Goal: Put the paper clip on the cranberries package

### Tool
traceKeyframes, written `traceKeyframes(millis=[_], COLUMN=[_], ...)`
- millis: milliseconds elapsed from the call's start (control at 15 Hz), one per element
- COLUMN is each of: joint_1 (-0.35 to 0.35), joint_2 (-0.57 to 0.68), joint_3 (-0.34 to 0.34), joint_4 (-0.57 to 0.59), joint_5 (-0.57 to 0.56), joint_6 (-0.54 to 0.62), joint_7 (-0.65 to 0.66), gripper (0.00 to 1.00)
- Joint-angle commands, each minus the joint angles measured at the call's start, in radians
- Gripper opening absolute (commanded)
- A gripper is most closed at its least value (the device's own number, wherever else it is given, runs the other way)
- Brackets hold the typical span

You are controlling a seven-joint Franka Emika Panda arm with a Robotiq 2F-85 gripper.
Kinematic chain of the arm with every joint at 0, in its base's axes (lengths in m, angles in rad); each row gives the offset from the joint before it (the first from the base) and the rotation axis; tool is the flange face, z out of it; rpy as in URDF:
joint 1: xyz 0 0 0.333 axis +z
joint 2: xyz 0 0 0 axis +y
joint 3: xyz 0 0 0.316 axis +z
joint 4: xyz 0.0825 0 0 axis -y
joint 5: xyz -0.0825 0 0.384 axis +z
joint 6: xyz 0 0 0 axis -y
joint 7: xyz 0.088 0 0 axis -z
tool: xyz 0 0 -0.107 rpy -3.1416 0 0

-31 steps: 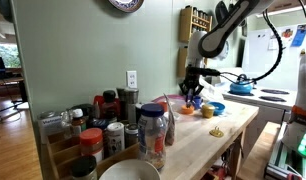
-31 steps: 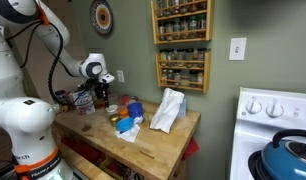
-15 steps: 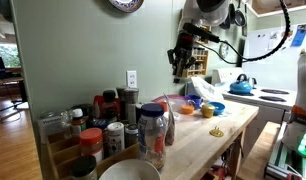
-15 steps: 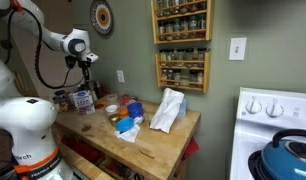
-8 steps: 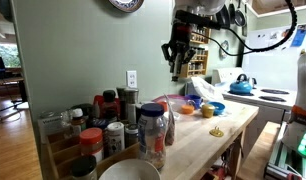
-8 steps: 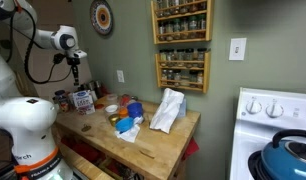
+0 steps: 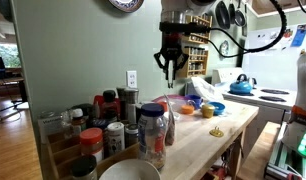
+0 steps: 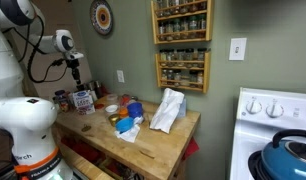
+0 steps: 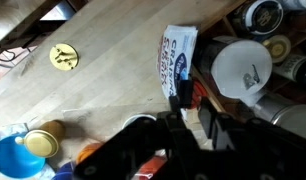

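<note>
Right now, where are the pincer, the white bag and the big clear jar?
pincer (image 7: 171, 76): in an exterior view, midway between its fingertips.
white bag (image 8: 168, 110): in an exterior view, the middle of its front.
big clear jar (image 7: 151, 138): in an exterior view, the middle of its see-through side.

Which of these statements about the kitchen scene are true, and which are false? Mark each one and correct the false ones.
1. The gripper hangs high above the wooden counter, touching nothing on it. True.
2. The blue kettle stands on the wooden counter. False: it sits on the white stove.
3. A small yellow object lies on bare wood near the counter's edge. True.
4. The spice rack on the wall is empty. False: its shelves are lined with jars.
5. The blue bowl rests on the floor. False: it is on the counter.
</note>
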Motion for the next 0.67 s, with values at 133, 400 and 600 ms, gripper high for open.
traceKeyframes(millis=[133, 400, 600], joint_1=[0.052, 0.079, 0.096], joint_2=[0.12, 0.159, 0.17], joint_3=[-0.029, -0.051, -0.065], joint_4=[0.092, 0.124, 0.145], joint_5=[-0.097, -0.109, -0.109], joint_6=[-0.035, -0.062, -0.11], joint_7=[0.123, 0.147, 0.153], gripper=[0.06, 0.06, 0.06])
